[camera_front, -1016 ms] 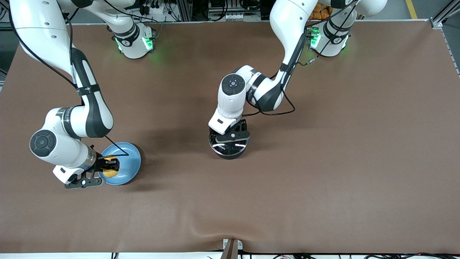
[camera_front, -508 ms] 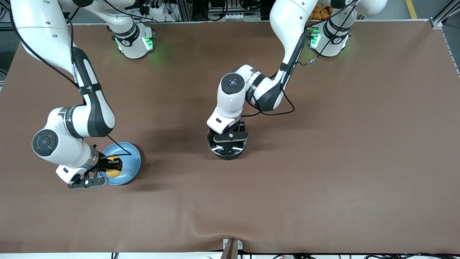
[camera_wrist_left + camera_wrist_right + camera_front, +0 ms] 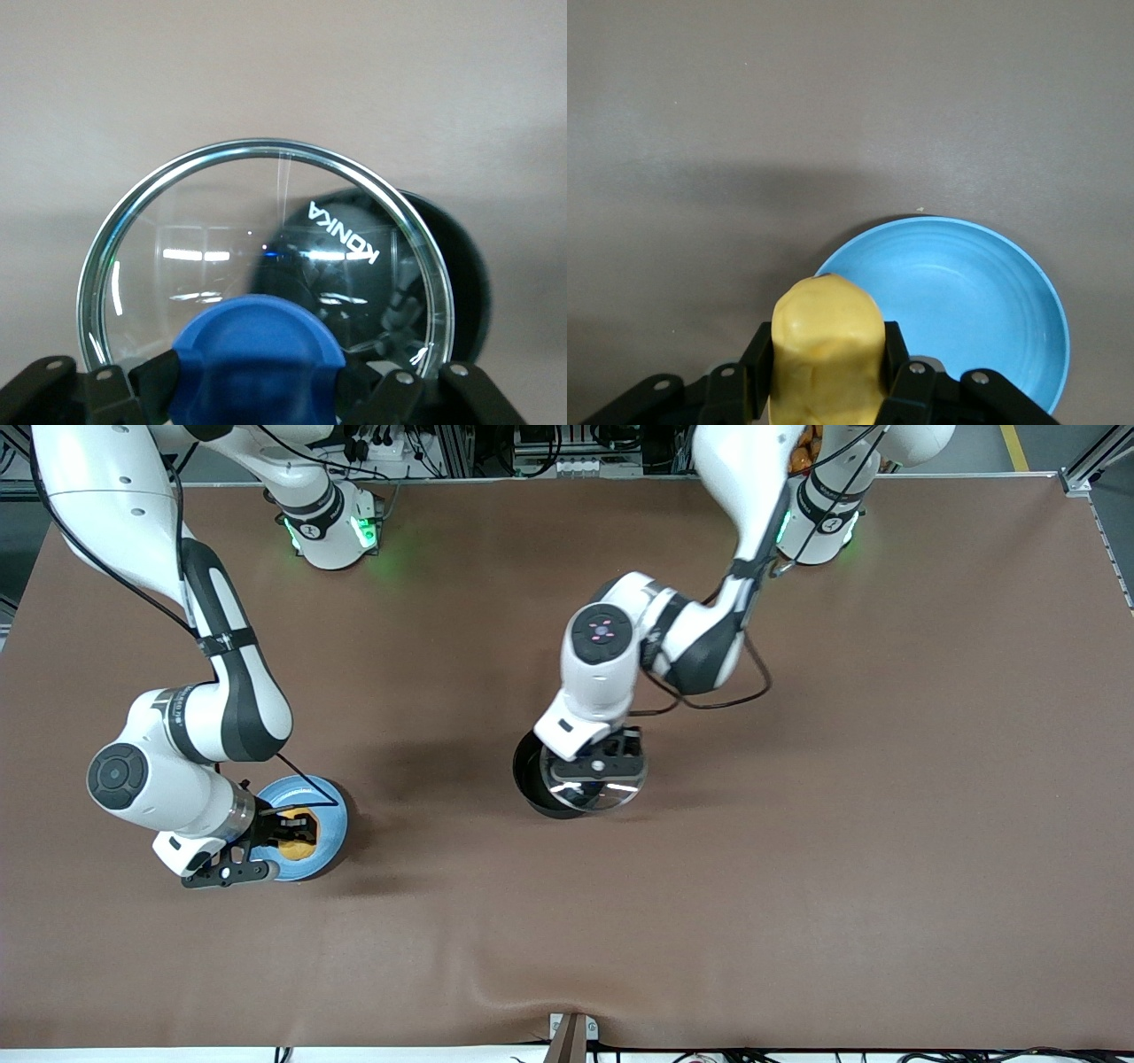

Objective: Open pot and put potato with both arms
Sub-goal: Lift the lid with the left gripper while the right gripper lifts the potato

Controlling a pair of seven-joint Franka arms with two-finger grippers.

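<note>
The black pot (image 3: 532,778) stands open at mid-table; its blue handle is hidden. My left gripper (image 3: 601,765) is shut on the blue knob (image 3: 257,352) of the clear glass lid (image 3: 606,796). It holds the lid in the air, partly over the pot's rim toward the left arm's end. Through the lid (image 3: 213,239) the left wrist view shows the pot (image 3: 462,276) below. My right gripper (image 3: 295,835) is shut on the yellow potato (image 3: 299,848) and holds it over the light-blue plate (image 3: 330,815). The potato (image 3: 826,350) fills the jaws in the right wrist view.
The plate (image 3: 974,301) lies on the brown table cover near the right arm's end and has nothing else in it. A metal bracket (image 3: 571,1032) sits at the table edge nearest the front camera.
My left gripper has lifted the lid off the pot and carried it toward the left arm's end, uncovering the pot. My right gripper has shifted slightly with the potato over the plate.
</note>
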